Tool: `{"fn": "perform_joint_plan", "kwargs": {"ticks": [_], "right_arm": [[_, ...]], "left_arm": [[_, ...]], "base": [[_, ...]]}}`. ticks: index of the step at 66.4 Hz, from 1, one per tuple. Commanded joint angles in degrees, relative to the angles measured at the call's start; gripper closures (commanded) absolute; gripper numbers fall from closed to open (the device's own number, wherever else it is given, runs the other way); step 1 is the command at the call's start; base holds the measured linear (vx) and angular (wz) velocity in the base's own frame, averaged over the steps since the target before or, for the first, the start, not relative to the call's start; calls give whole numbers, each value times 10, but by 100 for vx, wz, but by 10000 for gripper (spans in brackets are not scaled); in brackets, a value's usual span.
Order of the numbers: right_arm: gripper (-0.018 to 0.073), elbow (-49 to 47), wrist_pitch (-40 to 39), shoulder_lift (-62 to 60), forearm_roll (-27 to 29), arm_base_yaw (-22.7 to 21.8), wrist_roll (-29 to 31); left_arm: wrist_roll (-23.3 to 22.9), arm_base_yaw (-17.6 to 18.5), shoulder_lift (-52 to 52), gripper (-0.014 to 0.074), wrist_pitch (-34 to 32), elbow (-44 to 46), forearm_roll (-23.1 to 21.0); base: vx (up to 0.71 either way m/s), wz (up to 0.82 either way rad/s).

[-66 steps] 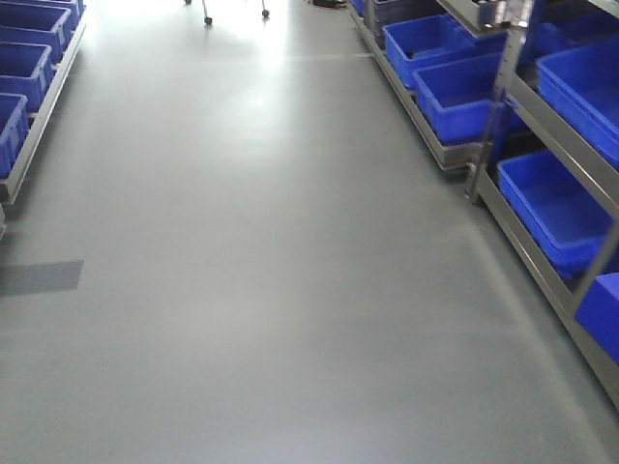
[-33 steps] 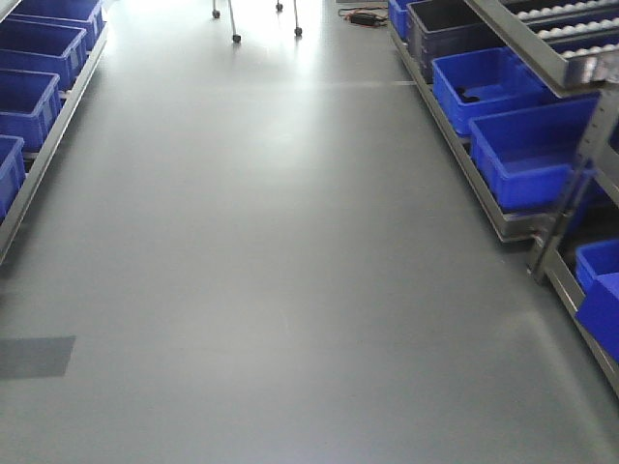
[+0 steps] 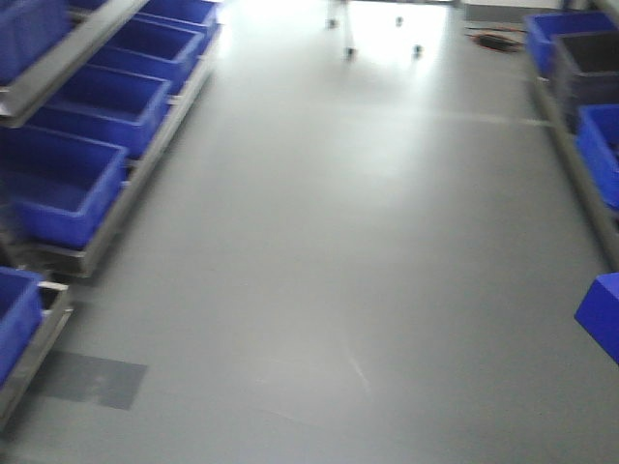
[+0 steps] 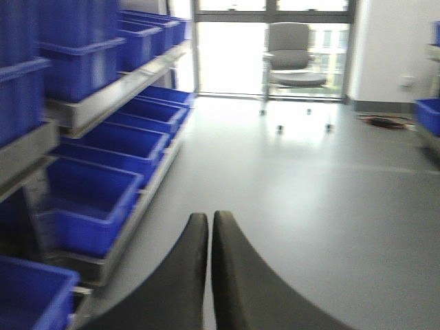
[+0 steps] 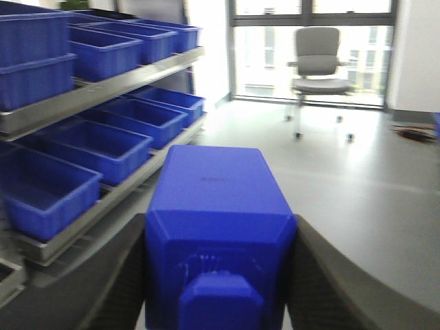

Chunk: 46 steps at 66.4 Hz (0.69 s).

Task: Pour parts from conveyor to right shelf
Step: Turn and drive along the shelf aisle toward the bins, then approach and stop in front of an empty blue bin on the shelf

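My right gripper (image 5: pixel 220 223) is shut on a blue plastic box (image 5: pixel 216 196), its fingers pressed on both sides of it. A corner of that box shows at the right edge of the front view (image 3: pixel 602 324). What the box holds is hidden. My left gripper (image 4: pixel 210 218) is shut and empty, held above the grey floor. Racks of blue bins (image 3: pixel 92 101) line the left side. Part of another rack with blue bins (image 3: pixel 600 135) shows at the far right. No conveyor is in view.
A wide grey floor aisle (image 3: pixel 368 242) runs between the racks. An office chair (image 4: pixel 294 58) stands at the far end by bright windows. A cable (image 3: pixel 493 41) lies on the floor at the far right. A dark floor patch (image 3: pixel 92 379) is at the near left.
The front view has swung left: the right rack slid almost out of frame and the left rack came well into view. The held box corner stays at the right edge.
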State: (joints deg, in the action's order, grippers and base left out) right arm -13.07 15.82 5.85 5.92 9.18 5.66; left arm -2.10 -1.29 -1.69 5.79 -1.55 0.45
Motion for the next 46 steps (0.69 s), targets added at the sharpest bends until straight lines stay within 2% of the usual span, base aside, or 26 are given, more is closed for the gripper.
{"fn": "perform_joint_plan", "kwargs": {"ticks": [1, 46], "right_arm": [[564, -16, -45, 10, -1, -1, 4], [564, -16, -45, 10, -1, -1, 4]], "left_arm": [[-5, -1, -8, 602, -45, 11, -5], [-5, -1, -8, 602, -45, 11, -5]], "base": [[46, 85], [37, 93]]}}
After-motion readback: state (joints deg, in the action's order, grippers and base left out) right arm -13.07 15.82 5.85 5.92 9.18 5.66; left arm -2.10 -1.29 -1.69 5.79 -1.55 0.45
